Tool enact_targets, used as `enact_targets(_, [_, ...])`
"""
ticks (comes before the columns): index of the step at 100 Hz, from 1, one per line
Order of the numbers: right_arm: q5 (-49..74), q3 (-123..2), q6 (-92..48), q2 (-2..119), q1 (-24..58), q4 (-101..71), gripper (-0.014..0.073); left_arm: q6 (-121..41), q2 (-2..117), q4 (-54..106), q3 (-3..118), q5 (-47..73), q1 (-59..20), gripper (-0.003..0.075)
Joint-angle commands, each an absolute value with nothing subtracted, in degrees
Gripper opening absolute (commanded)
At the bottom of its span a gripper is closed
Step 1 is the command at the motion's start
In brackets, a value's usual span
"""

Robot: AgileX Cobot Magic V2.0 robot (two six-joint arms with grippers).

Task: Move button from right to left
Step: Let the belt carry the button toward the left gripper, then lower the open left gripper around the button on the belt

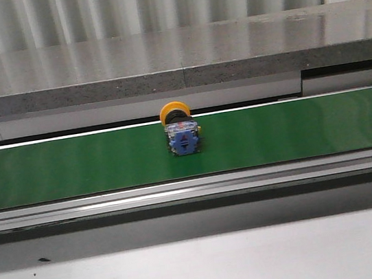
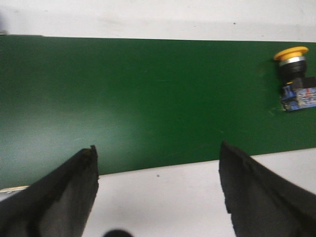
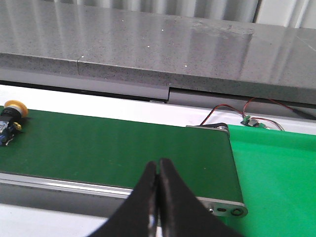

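The button [image 1: 180, 130] lies on its side on the green conveyor belt [image 1: 72, 166] near its middle, with the yellow cap to the back and the blue contact block to the front. It also shows in the left wrist view [image 2: 295, 79] and in the right wrist view [image 3: 10, 119]. My left gripper [image 2: 158, 163] is open and empty over the belt's edge, apart from the button. My right gripper [image 3: 158, 165] is shut and empty over the belt's end, far from the button. Neither gripper shows in the front view.
A grey stone-like ledge [image 1: 174, 58] runs behind the belt. A metal rail [image 1: 193, 187] borders the belt's front. A brighter green surface [image 3: 276, 168] adjoins the belt's end, with red and black wires [image 3: 232, 111] beside it.
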State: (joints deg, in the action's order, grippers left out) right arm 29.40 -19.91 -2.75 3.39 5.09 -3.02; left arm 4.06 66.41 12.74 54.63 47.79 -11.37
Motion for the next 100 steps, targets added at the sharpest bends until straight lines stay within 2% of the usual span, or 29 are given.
enact_targets(1, [24.57, -21.27, -3.27, 3.99, 5.1, -2.53, -0.0068, 7.37, 69.53, 14.28, 59.34, 46.02, -14.95, 0.049])
enact_targets(49, [24.57, -21.27, -3.27, 3.99, 5.1, -2.53, -0.0068, 18.45, 92.97, 10.53, 82.74, 58.28, -26.92, 0.0491])
enact_targets(76, [24.57, -21.27, -3.27, 3.99, 5.1, -2.53, -0.0068, 20.63, 102.97, 10.4, 92.31, 66.4, -28.93, 0.0491])
enact_targets(100, [24.57, -21.27, -3.27, 3.99, 5.1, -2.53, -0.0068, 23.66, 107.5, 5.21, 94.49, 67.88, -29.14, 0.0491])
